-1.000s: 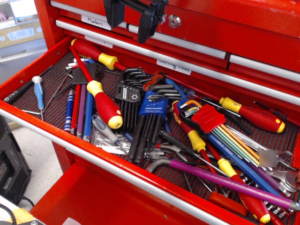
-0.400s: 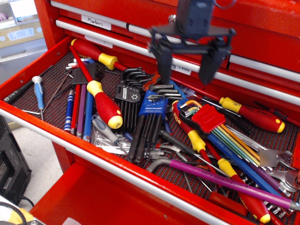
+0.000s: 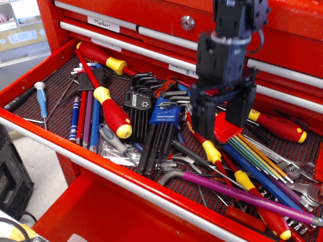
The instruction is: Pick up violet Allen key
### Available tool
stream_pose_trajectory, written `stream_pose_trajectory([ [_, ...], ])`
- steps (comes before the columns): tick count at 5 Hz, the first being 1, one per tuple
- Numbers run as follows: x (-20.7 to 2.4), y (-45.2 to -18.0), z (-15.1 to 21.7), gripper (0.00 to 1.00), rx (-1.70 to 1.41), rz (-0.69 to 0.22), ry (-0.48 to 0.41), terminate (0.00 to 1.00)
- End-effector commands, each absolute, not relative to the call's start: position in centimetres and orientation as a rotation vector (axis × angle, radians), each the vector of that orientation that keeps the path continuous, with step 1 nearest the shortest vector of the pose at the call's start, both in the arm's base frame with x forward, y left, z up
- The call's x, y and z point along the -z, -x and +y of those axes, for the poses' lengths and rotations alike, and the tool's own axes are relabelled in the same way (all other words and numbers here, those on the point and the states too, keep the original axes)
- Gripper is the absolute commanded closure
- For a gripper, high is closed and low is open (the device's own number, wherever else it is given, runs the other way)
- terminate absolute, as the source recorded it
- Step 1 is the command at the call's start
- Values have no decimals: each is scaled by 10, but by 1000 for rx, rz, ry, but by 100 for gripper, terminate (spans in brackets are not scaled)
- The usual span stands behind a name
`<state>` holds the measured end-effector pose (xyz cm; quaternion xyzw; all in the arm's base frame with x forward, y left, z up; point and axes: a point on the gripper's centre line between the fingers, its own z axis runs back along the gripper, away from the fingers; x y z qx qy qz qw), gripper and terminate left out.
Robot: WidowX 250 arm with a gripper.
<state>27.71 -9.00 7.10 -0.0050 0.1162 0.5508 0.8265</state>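
The violet Allen key (image 3: 247,195) lies near the drawer's front right. Its long magenta shaft runs from a bare grey bent end (image 3: 170,176) at lower middle toward the right edge. My gripper (image 3: 221,117) is black, open and empty. It hangs above the red-holder rainbow key set (image 3: 228,129), up and a little left of the violet key's middle, and it hides part of that set. It is apart from the violet key.
The open red drawer (image 3: 55,138) holds several red-and-yellow screwdrivers (image 3: 112,112), black and blue hex key sets (image 3: 159,118), slim pen-like rods (image 3: 87,118) at left, and wrenches (image 3: 298,176) at right. Closed red drawers (image 3: 282,30) stand behind.
My gripper has come from the top left, moved right and down into the drawer, and now hangs low over the rainbow key set. The tools have not moved.
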Motion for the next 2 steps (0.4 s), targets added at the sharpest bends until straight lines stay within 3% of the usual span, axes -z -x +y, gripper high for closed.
stream_pose_trajectory([
  [1,-49,-282,-109,0,-1223,248,156,0],
  [2,-37,-278,-115,0,-1222,259,222,0],
])
